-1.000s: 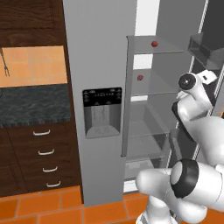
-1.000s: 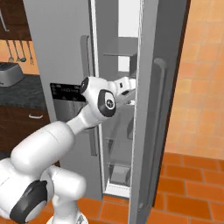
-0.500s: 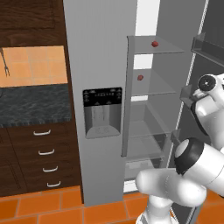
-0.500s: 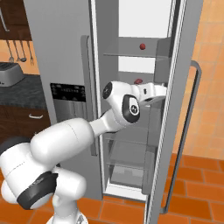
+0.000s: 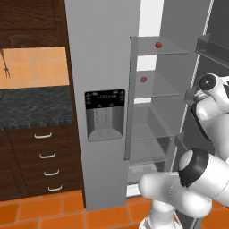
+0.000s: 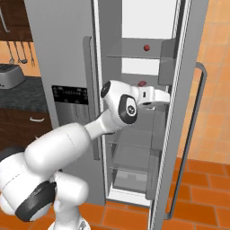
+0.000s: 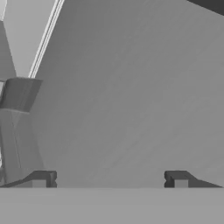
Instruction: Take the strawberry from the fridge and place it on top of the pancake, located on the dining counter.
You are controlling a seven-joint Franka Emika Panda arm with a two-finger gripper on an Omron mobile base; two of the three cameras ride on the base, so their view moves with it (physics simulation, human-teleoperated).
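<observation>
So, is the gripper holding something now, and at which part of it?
Nothing is held. The gripper is open with an empty gap, facing the inside of the fridge door.

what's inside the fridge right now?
The fridge has its right door open. Two small red berries sit on glass shelves, one on the top shelf, one a shelf lower. The lower shelves look bare; the arm covers part of them in the right base view.

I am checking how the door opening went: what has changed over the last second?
The fridge's right door swung much wider open, baring more shelves. The arm swung right with it, and the hand faces the door's grey inner side, fingers apart, holding nothing. Two small red berries stayed on their shelves; the left door with its dispenser stayed shut.
</observation>
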